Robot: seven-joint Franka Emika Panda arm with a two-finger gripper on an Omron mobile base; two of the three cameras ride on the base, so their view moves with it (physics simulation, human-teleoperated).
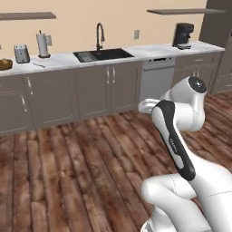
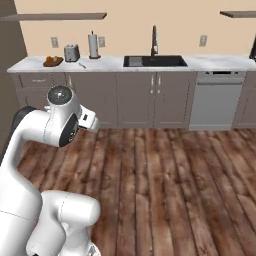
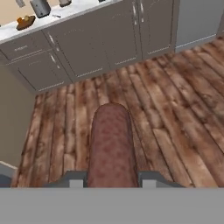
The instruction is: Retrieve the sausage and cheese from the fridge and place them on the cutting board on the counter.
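Hand view shows my jaws clamped on the sausage [image 3: 110, 146], lower centre, carried lengthwise above the floor. Its goal, the cutting board [image 3: 25, 22], sits upper left on the surface [image 3: 65, 15].

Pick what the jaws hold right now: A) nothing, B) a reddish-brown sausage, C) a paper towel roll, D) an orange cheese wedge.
B: in the hand view the sausage sticks out from between the two fingertips of the gripper, above the wood floor.
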